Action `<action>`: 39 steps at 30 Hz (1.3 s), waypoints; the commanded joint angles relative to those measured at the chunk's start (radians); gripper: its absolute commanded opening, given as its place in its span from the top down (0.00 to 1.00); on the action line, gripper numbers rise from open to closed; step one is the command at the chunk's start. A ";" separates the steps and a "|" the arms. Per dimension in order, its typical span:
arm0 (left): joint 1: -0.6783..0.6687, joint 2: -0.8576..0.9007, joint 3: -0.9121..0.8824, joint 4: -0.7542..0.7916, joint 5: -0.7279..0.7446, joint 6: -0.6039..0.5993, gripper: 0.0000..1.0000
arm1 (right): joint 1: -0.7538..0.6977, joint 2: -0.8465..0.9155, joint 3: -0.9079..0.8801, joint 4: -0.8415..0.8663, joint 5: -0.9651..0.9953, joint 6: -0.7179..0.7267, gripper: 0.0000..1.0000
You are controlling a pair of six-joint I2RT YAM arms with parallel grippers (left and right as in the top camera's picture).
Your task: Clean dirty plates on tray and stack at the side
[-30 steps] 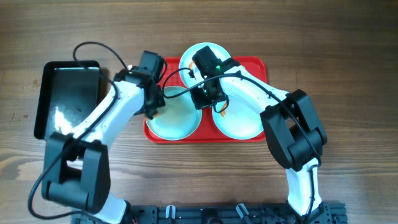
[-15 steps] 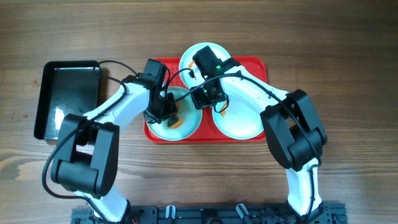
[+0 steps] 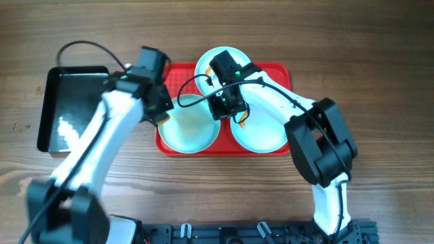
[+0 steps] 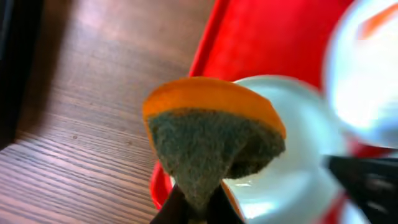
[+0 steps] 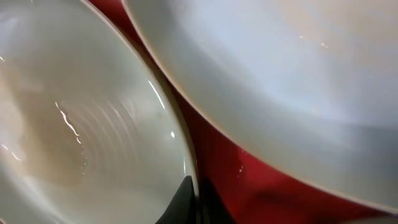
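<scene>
Three pale plates lie on the red tray: a front-left plate, a front-right plate with an orange smear near its left rim, and a back plate. My left gripper is over the front-left plate's left rim, shut on an orange sponge with a green scouring face; below it are that plate and the tray. My right gripper is shut on the front-left plate's right rim; its jaws straddle that rim over the tray.
A glossy black tray lies left of the red tray on the wooden table. The left arm crosses over its right side. The right arm reaches across the front-right plate. The arms' bases stand at the front edge.
My left gripper swept the sponge into the front-left plate's middle, then pulled back left to its rim. The right gripper kept its hold on the rim.
</scene>
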 commanded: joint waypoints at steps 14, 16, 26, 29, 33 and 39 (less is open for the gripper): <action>0.115 -0.165 -0.013 -0.045 0.151 -0.021 0.96 | 0.218 -0.391 0.040 -0.011 1.051 -0.268 0.96; 0.116 -0.165 -0.013 -0.045 0.151 -0.021 0.96 | 0.260 -0.391 0.040 0.006 1.134 -0.326 0.96; 0.116 -0.164 -0.013 -0.045 0.151 -0.021 0.96 | 0.387 -0.391 0.040 0.101 1.334 -0.475 0.96; 0.116 -0.164 -0.013 -0.045 0.151 -0.021 0.96 | 0.387 -0.391 0.040 0.101 1.317 -0.448 0.96; 0.116 -0.164 -0.013 -0.045 0.151 -0.021 0.96 | 0.386 -0.391 0.040 0.098 1.237 -0.430 0.96; 0.116 -0.164 -0.013 -0.042 0.151 -0.021 0.96 | 0.372 -0.391 0.038 0.093 1.050 -0.369 0.96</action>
